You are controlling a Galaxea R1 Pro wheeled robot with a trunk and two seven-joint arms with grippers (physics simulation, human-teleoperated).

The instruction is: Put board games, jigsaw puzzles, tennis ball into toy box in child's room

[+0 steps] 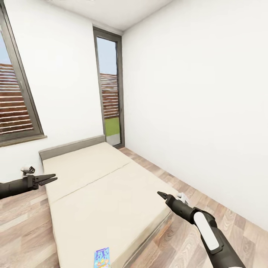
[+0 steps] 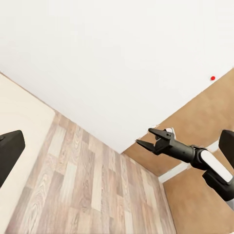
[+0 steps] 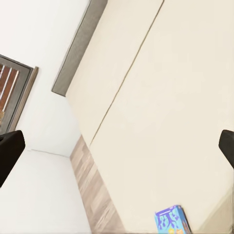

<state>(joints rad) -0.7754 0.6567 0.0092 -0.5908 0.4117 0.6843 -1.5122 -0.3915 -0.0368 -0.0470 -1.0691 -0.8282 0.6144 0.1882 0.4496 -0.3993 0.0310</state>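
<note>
A small blue-cyan board game (image 1: 103, 258) lies flat on the bed (image 1: 108, 193), close to its near end; the right wrist view also catches this board game (image 3: 170, 220) on the beige cover. My left gripper (image 1: 55, 178) hovers open above the floor, off the bed's left edge and well short of the headboard. My right gripper (image 1: 160, 194) hangs open over the bed's right edge, nothing between its fingers. In the left wrist view the right gripper (image 2: 144, 136) shows its fingers spread. The table, toy box, jigsaw puzzles and tennis ball are out of view.
The grey headboard (image 1: 70, 147) stands against the far white wall between two dark-framed windows (image 1: 109, 89). Wood-plank floor (image 1: 208, 193) runs along the bed's right side up to the white wall, and more floor lies to the bed's left.
</note>
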